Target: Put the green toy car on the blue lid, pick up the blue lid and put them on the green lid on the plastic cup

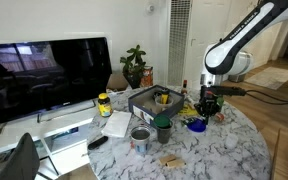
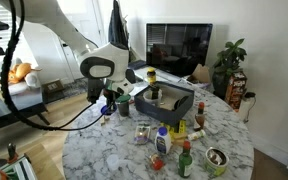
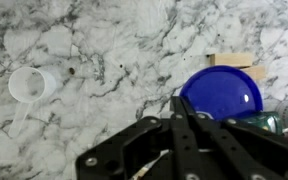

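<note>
Blue lid (image 3: 222, 92) held above marble table (image 3: 104, 40) in pinched-together claw (image 3: 178, 103)

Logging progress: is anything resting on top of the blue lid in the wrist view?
No, the blue lid is held above the marble table with its visible top bare.

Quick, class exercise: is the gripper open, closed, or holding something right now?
The gripper: closed, holding the blue lid by its edge between the tips.
</note>
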Tool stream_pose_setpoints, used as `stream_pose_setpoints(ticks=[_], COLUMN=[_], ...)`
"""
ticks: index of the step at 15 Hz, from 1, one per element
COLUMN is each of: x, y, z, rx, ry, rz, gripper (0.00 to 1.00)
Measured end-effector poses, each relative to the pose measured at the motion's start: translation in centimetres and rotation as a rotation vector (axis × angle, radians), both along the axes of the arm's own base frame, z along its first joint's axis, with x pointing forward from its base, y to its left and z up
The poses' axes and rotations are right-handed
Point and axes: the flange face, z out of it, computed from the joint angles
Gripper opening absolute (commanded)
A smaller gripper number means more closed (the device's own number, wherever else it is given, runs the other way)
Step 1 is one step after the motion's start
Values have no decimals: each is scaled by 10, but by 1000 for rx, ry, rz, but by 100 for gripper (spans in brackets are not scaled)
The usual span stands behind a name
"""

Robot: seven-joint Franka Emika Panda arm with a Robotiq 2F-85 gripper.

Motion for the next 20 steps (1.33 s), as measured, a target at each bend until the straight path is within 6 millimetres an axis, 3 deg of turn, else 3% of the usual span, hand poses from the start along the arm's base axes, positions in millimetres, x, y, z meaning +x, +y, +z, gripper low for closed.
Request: stream_pose_setpoints(ticks=[10, 20], x=[57, 109], y=[24, 43], z=[40, 29], rx=[15, 37], ry=[-49, 21], rz=[4, 8], gripper=[0, 0])
